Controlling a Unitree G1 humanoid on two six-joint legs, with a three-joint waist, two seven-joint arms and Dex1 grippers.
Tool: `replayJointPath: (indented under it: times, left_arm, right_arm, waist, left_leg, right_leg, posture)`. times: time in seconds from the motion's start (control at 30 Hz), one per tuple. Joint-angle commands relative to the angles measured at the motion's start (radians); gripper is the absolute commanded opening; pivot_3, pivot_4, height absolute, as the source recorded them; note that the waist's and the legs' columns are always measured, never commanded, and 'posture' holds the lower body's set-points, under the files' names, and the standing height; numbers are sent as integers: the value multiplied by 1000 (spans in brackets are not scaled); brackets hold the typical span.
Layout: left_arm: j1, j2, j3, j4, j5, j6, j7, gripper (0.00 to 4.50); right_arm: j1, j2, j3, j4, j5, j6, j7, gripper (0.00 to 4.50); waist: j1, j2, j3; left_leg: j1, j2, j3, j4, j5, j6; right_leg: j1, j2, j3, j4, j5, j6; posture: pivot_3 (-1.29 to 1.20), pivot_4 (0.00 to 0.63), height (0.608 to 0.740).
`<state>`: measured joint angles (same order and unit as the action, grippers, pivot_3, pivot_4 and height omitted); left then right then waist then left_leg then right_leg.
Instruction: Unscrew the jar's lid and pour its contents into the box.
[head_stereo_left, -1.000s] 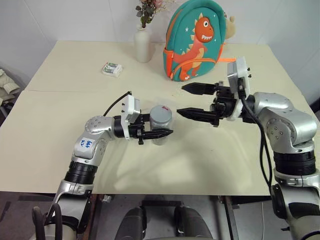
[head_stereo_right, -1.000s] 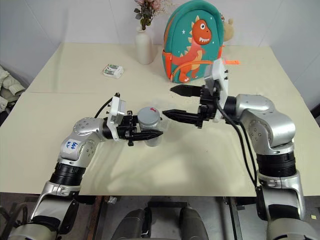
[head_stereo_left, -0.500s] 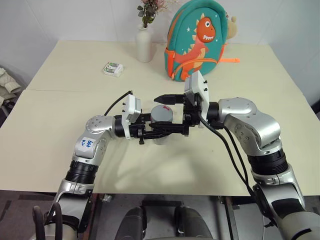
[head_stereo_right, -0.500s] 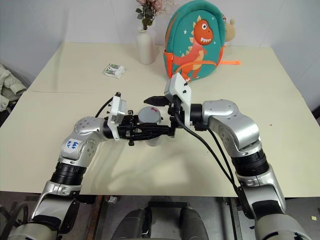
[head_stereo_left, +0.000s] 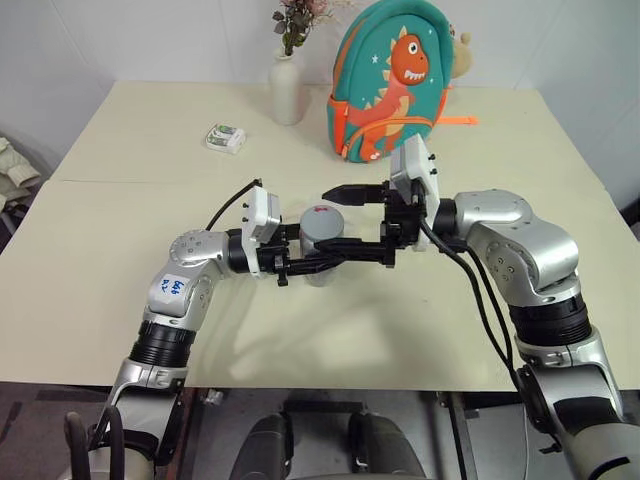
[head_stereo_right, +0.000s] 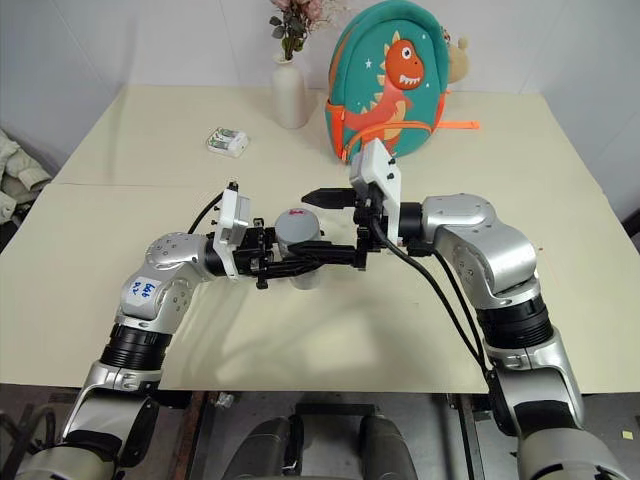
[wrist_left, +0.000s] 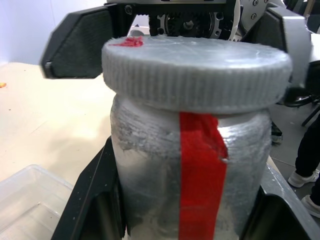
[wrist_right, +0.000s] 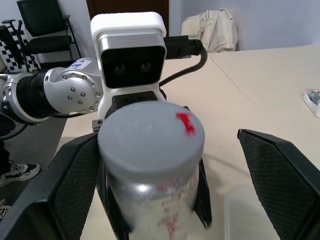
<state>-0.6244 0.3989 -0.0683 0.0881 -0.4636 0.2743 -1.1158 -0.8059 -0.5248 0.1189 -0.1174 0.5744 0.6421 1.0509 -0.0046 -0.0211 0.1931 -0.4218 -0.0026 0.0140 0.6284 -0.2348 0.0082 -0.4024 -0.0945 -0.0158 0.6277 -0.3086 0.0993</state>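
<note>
Unscrew step, lid (head_stereo_left: 318, 213) not yet gripped: left claw (head_stereo_left: 325, 268) clamped on the jar (head_stereo_left: 320, 243), held above table's near-middle. Right claw (head_stereo_left: 340, 219) gapes wide, one finger each side of lid. Next: pinch lid, then twist w/ jar steady.

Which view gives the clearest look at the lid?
The right wrist view: the lid faces it, top and red mark showing, between the right gripper's open fingers. The left wrist view gives its ribbed edge; the head views show it small atop the jar.
</note>
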Motion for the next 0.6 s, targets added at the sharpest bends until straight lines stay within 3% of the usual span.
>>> replayJointPath:
  times: [0.03,0.6]
  left_arm:
    - [-4,0,2,-32,-7,-14,-14,2075]
    - [-5,1,5,-34,-7,-11,-16,2075]
  right_arm:
    - [-2,-25,-60,-2,13,-2,-4,4474]
    - [7,-70,-94,54,14,-14,3,4474]
  waist:
    - [1,0,0]
    - [2,0,0]
  left_leg:
    - [0,0,0,0,0,0]
    - [0,0,0,0,0,0]
  right_leg:
    - [0,0,0,0,0,0]
    - [0,0,0,0,0,0]
  posture:
    - [0,150,740]
    - [0,150,740]
